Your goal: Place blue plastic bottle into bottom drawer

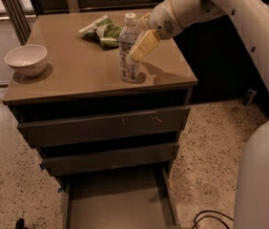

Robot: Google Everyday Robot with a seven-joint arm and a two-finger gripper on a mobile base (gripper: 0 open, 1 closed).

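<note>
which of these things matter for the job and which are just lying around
Job: blue plastic bottle, upright on the cabinet top; bottom drawer, pulled open; gripper, at the bottle.
Lying about: white bowl; green snack bag.

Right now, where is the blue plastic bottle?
The blue plastic bottle stands upright on the cabinet top, right of centre in the camera view, in front of the snack bag, the claw at its right side.

Cabinet (77, 78): grey-brown, flat top. Floor (211, 142): speckled terrazzo. Panel (215, 56): dark, right rear. Cable (212, 217): black, on floor, lower right. Light: warm, dim. Gripper (138, 51): over cabinet top.
</note>
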